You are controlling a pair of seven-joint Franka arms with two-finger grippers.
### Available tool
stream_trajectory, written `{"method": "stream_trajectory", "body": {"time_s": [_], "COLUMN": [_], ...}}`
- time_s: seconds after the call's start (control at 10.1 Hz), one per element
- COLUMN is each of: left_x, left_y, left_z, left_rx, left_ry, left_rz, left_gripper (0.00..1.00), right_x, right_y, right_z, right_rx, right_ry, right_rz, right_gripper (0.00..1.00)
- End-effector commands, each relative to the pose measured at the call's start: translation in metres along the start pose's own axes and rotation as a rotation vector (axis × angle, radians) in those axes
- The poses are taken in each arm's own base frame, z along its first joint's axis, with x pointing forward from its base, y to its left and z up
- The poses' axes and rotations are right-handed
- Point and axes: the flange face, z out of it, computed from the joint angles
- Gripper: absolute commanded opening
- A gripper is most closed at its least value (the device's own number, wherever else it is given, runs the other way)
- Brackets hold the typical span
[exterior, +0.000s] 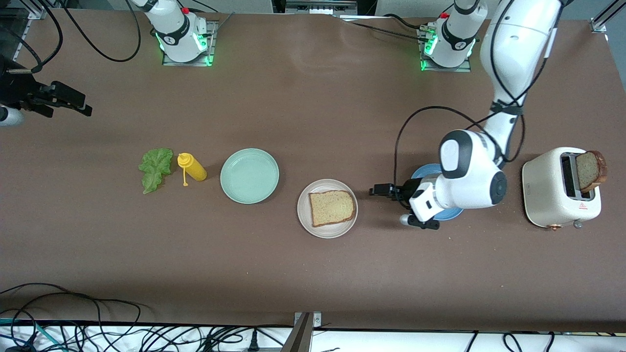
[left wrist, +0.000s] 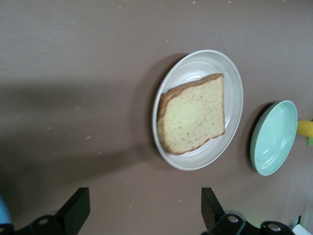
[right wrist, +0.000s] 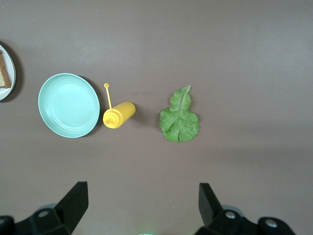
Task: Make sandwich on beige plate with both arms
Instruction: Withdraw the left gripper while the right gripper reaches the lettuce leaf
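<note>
The lettuce leaf [right wrist: 180, 116] lies nearest the right hand [right wrist: 139, 205], spread and empty; the left hand [exterior: 386, 190], also spread, hovers beside the beige plate [exterior: 305, 219].

No readable text, brand or number anywhere. Only sign: small red warning triangle on side of cream two-slot toaster [exterior: 560, 188], symbol inside too small to make out. Dark markings on white arm bases illegible.
</note>
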Motion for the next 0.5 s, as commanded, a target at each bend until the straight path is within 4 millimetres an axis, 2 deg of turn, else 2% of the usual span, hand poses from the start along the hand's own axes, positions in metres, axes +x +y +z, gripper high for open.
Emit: {"method": "stream_trajectory", "body": {"time_s": [0.0,0.2,0.4], "left_x": [-0.008,-0.010,-0.014], "left_y": [-0.021,-0.054,-0.090], "left_z": [-0.030,-0.064,-0.115], "left_rx": [0.120,0.254,0.361], "left_ry": [-0.027,-0.029,-0.041], "left_rz": [-0.044,-0.062,-0.076], "left_gripper": [1.00,1.00,1.00], "right_x": [0.034,0.034,0.034], "right_y": [0.036,0.035,0.035], "right_z": [0.063,0.063,0.063], "right_rx": [-0.064,-0.066,-0.066], "right_ry": [-0.140,-0.141,-0.141], "right_rz": [-0.076,-0.077,-0.077], "right_gripper": [1.00,1.00,1.00]}}
